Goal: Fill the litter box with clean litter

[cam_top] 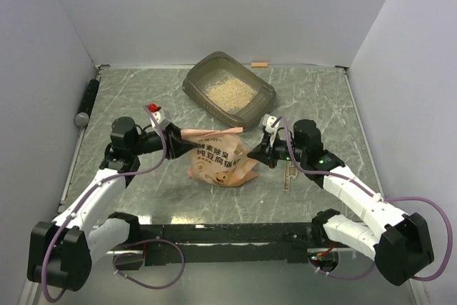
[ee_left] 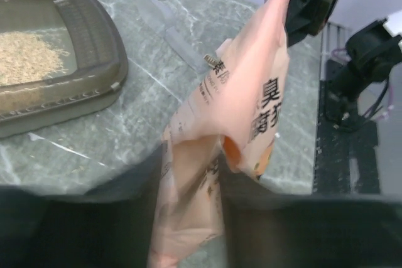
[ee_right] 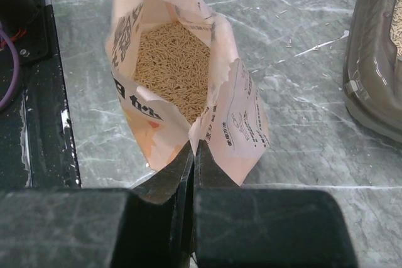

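The pink litter bag [cam_top: 221, 160] stands between my two grippers in the middle of the table. My left gripper [cam_top: 180, 142] is closing on its left top edge, seen in the left wrist view [ee_left: 188, 218]. My right gripper [cam_top: 258, 153] is shut on the right rim of the open mouth [ee_right: 196, 149]. Tan litter [ee_right: 173, 67] shows inside the bag. The grey-brown litter box [cam_top: 228, 86] sits behind the bag, with a patch of tan litter [cam_top: 228, 91] on its floor. The box also shows in the left wrist view [ee_left: 69, 61].
A dark cylinder [cam_top: 87, 102] lies along the left wall. A small tan strip [cam_top: 258, 65] lies by the back wall. A red-topped part [cam_top: 153, 109] sits on the left arm. White walls enclose the table.
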Controlling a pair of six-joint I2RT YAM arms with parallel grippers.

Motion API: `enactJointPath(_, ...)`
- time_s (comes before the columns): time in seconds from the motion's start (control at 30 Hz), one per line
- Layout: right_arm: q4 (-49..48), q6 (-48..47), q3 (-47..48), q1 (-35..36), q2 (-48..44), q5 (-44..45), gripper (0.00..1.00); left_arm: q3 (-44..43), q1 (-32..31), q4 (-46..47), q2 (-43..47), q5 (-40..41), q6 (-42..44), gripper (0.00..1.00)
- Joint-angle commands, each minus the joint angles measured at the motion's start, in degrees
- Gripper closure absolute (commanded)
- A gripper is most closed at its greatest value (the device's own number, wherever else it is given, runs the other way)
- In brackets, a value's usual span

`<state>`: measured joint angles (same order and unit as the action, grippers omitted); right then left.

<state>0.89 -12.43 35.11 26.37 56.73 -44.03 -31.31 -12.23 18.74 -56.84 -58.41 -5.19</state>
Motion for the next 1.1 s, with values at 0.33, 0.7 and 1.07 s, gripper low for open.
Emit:
enactJointPath(0.33, -9.48, 9.87, -6.28, -3.42, -10.67, 6.59, 0.33, -0.42, 1.42, 2.88, -0.56, -4.7, 1.23, 0.99)
enactJointPath(0.7, -39.18, 28.41, -16.82, -11.17, -7.95, -3.16, 0.28, 0.9, 1.42, -0.72, 5.51, 0.4, 2.55, 0.99)
enactJointPath(1.07, -53.08, 33.08, -22.46, -11.17, -6.81, -11.16, 0.3, 0.99, 1.51, -1.08, 5.86, 0.67, 2.38, 0.99)
